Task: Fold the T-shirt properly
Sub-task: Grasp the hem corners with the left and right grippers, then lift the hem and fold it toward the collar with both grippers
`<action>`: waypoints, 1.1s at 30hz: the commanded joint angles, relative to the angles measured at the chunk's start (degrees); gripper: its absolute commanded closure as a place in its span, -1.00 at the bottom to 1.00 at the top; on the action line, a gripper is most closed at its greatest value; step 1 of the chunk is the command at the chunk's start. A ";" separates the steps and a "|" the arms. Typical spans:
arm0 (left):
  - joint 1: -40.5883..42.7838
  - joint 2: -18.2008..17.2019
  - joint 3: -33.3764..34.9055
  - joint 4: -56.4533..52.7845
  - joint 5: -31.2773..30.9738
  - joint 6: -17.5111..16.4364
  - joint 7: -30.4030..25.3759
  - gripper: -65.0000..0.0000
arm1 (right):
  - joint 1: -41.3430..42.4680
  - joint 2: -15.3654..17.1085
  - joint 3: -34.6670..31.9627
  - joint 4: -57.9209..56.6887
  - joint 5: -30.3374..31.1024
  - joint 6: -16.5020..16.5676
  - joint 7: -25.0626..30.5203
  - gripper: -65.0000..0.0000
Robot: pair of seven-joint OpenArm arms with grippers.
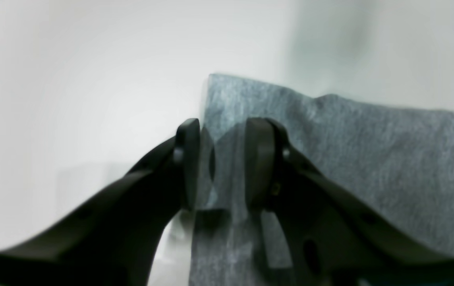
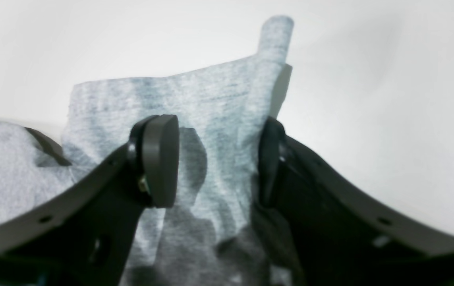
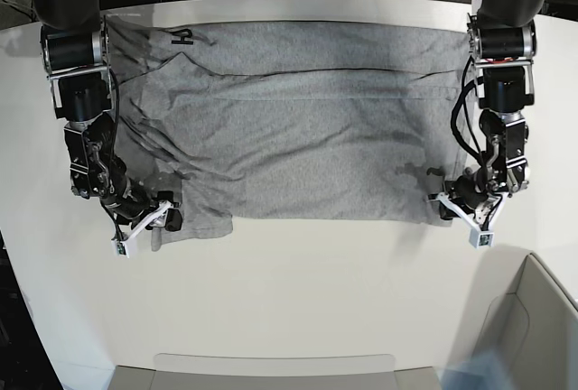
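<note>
At the near edge of the white table (image 3: pixel 298 291), part of a pale bin (image 3: pixel 528 327) is cut off by the frame; its contents cannot be made out. The T-shirt (image 3: pixel 289 128) is spread flat across the table, with a few black letters seen at its far edge. The left gripper (image 1: pixel 222 163) is set over one near corner, jaws parted, cloth seen between but not pinched. The right gripper (image 2: pixel 219 163) is held wide apart astride the opposite corner, gripping nothing

The heather-grey T-shirt (image 3: pixel 289 128) is lying spread flat, its far part folded over, with one rumpled sleeve.
</note>
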 commanded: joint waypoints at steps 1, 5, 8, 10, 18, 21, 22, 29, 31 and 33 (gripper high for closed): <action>-1.82 -0.80 -0.07 0.64 -0.50 1.09 -1.41 0.37 | 1.17 0.99 0.03 0.31 -0.37 -0.47 -0.90 0.08; -1.82 -0.71 0.02 -1.74 -0.50 7.77 -4.66 0.34 | 1.26 1.17 0.03 0.31 -0.37 -0.47 -0.90 0.08; -1.82 -0.71 0.98 -4.02 -0.50 8.03 -5.37 0.33 | 1.26 1.17 0.03 0.31 -0.37 -0.47 -0.90 0.08; -1.82 -0.71 3.89 -4.20 -0.76 8.03 -5.46 0.33 | 1.26 1.17 0.03 0.31 -0.37 -0.47 -0.90 0.08; -1.38 -0.54 9.86 -4.20 -0.85 2.93 -5.19 0.65 | 1.35 0.91 -0.06 0.40 -1.34 -0.47 -0.90 0.15; -1.38 -0.54 9.86 -4.37 -0.85 2.93 -5.19 1.00 | 2.31 0.38 -0.06 0.31 -5.65 -0.56 -0.46 0.47; -1.65 -0.54 9.86 -4.37 -0.76 2.93 -5.19 1.00 | 2.58 -0.24 0.38 0.31 -7.67 -0.56 -0.38 0.61; -1.82 -0.63 1.07 -3.06 -0.76 2.93 -6.07 1.00 | 6.27 -1.20 0.56 0.22 -13.91 -0.56 4.20 1.00; -1.74 -0.54 -4.55 -1.65 -0.76 2.49 -6.07 1.00 | 7.41 -1.11 0.56 0.22 -13.74 -0.56 4.46 1.00; -1.74 -0.45 -7.19 -0.95 -0.76 2.49 -5.98 1.00 | 8.38 -1.03 0.65 0.22 -13.74 -0.56 4.46 1.00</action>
